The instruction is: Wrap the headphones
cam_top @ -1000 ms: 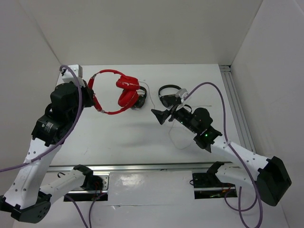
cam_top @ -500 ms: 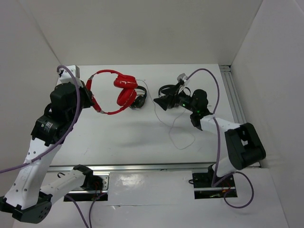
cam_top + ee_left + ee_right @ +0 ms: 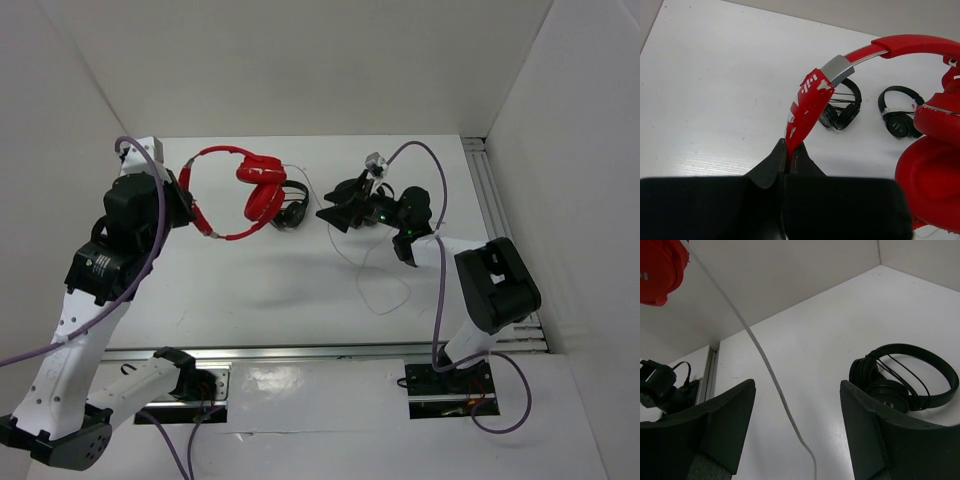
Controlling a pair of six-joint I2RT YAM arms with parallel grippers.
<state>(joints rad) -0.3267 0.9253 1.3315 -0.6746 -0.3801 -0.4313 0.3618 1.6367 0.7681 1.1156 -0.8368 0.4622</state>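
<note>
The headphones (image 3: 247, 188) are held over the far left of the desk (image 3: 250, 290), apparently lifted clear of it. The left gripper (image 3: 789, 159) is clamped tight on the worn red end of the headband, and the earcups lie toward the centre. The white cable (image 3: 765, 365) trails from them to the right and loops down onto the desk toward the near side. The right gripper (image 3: 796, 390) is seen wide apart with nothing held. The cable passes between its fingers without being pinched. The step in hand is judged to be the catching of the cable for winding. The cable should be centred between the pads before they are closed, and only a light pinch is needed, so that the thin wire can slide and is not kinked. The headband should be kept steady by the left gripper so that tension is not passed to the plug end. The two black headphones (image 3: 842, 107), to the right of the red pair, should be kept clear of the loop. No container is seen in any view, so nothing is to be reported as held in one.
</note>
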